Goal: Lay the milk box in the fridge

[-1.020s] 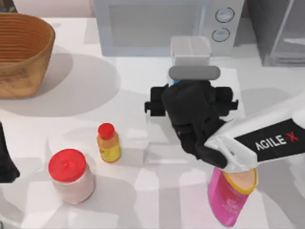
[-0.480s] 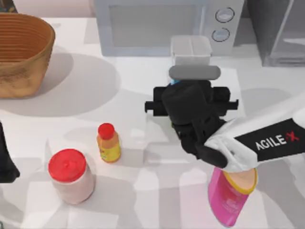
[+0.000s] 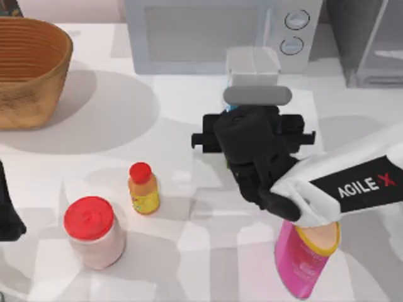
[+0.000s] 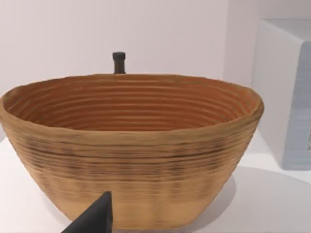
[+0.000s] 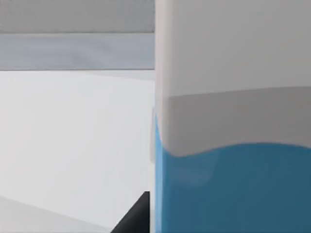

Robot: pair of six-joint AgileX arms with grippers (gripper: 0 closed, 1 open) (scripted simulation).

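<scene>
The milk box (image 3: 252,66) stands upright in front of the microwave, its white top showing in the top view. My right gripper (image 3: 255,135) is at the box's near side and covers its lower part, shut on the milk box. In the right wrist view the box's white and sky-blue face (image 5: 233,145) is very close, and one black fingertip (image 5: 138,213) lies right against its edge. The fridge (image 3: 371,44) is the dark-grey cabinet at the back right, partly in view. My left gripper (image 3: 7,214) is parked at the table's left edge.
A pale-grey microwave (image 3: 208,31) stands at the back centre. A woven basket (image 3: 28,69) sits at the back left. A small orange bottle with a red cap (image 3: 143,189) and a red-lidded jar (image 3: 93,231) stand front left. A pink can (image 3: 305,258) lies under the right arm.
The right gripper has edged very slightly to the right at the milk box. The box and everything else stay where they were.
</scene>
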